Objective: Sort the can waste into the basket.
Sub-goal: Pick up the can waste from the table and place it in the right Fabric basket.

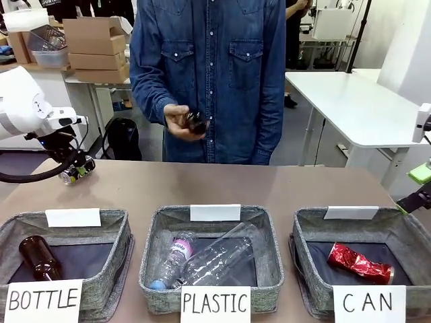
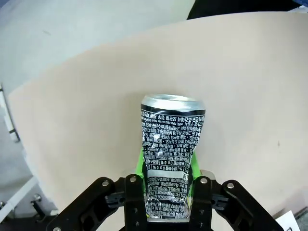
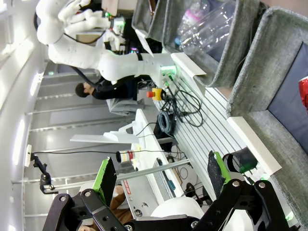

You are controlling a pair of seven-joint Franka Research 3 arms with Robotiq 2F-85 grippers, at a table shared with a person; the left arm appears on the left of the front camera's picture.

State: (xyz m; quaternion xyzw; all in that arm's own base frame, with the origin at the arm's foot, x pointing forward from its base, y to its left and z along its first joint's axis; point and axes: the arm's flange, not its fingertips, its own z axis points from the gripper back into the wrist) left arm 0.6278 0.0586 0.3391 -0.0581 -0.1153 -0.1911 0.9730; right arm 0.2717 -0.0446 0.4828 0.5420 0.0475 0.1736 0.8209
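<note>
My left gripper (image 1: pixel 75 168) hangs above the table's far left, shut on the black can (image 1: pixel 73 173). In the left wrist view the black can (image 2: pixel 171 149), with pale print and a silver end, sits dented between the green pads (image 2: pixel 140 161) of my left gripper (image 2: pixel 168 192). The red dented can (image 1: pixel 359 262) lies in the grey basket (image 1: pixel 411 232) signed "CAN" at the front right. My right gripper (image 1: pixel 417 187) stands at the right edge beside that basket. In its own view my right gripper (image 3: pixel 161 175) is open with nothing between its fingers, next to the basket (image 3: pixel 262 67).
A person in a denim shirt stands at the far side, holding a dark object (image 1: pixel 195 123) in one hand. The "BOTTLE" basket (image 1: pixel 111 229) holds a brown bottle (image 1: pixel 39 257). The "PLASTIC" basket (image 1: pixel 266 229) holds clear bottles (image 1: pixel 209 259).
</note>
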